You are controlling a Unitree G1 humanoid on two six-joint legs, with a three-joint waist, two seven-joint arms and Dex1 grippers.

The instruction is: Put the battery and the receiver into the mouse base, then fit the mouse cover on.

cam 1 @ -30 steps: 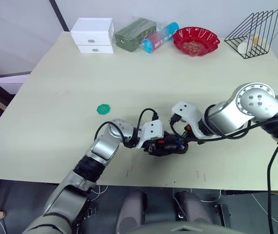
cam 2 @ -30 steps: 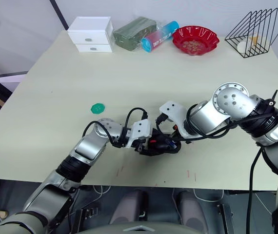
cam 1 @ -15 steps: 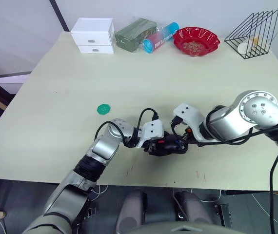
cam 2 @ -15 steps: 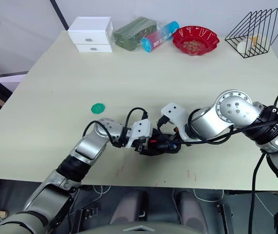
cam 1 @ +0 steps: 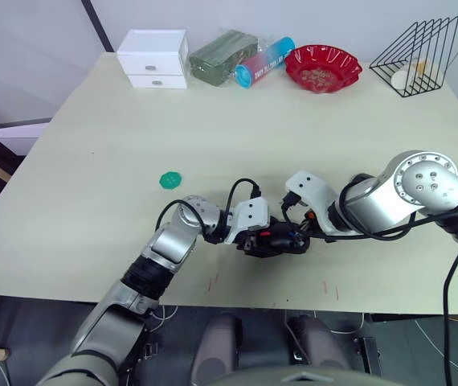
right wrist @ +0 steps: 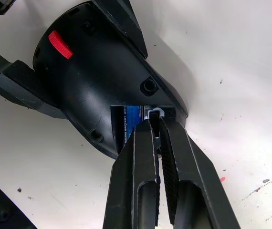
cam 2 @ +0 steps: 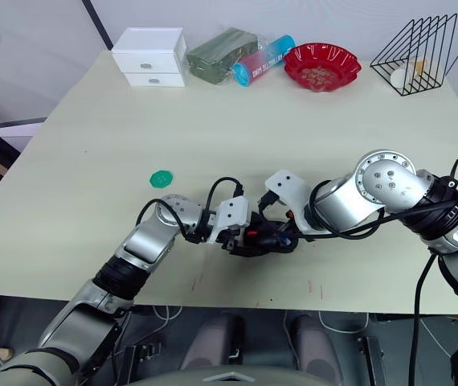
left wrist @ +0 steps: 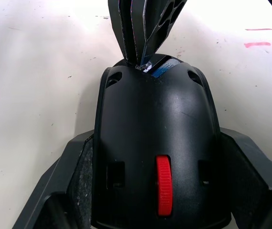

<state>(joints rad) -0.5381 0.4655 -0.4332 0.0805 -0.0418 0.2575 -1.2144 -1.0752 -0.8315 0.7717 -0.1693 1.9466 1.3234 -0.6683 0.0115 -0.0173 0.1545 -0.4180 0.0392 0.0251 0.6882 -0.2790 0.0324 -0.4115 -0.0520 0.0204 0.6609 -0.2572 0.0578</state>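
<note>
The black mouse base (left wrist: 157,143) with its red wheel lies near the table's front edge, and my left gripper (cam 1: 263,240) is shut on its two sides. The battery (right wrist: 132,119) sits inside the base, its blue label showing through the rear opening. My right gripper (right wrist: 155,123) meets the base from the opposite side, its fingers (left wrist: 145,28) shut on a small silver piece, the receiver (right wrist: 153,114), at the slot beside the battery. The mouse cover is mostly hidden behind my right arm.
A green disc (cam 1: 170,179) lies to the left of my left arm. Along the far edge stand a white drawer box (cam 1: 155,58), a green pouch (cam 1: 222,55), a tube (cam 1: 263,60), a red bowl (cam 1: 323,67) and a wire rack (cam 1: 415,56).
My right arm's elbow has dropped and turned a little. Both grippers and the mouse base have stayed where they were.
</note>
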